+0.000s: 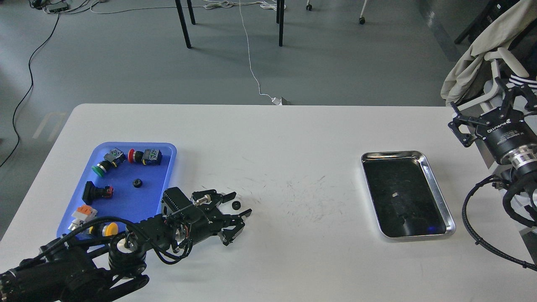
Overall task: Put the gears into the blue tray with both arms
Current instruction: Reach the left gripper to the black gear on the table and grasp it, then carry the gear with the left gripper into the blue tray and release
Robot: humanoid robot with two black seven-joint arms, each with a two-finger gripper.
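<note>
The blue tray (126, 201) lies at the table's left and holds one small black gear (137, 182) near its middle. A second gear (235, 205) sits on the white table just right of the tray. My left gripper (241, 204) lies low over the table, open, its two fingertips on either side of this gear. Whether they touch it is unclear. My right gripper (478, 95) hangs open at the far right edge, above and right of the steel tray, holding nothing.
Red, green and yellow push-button switches (144, 156) lie in the blue tray. A shiny steel tray (436, 184) with a dark bottom sits at the right. A chair draped with cloth (482, 54) stands beyond the table's right corner.
</note>
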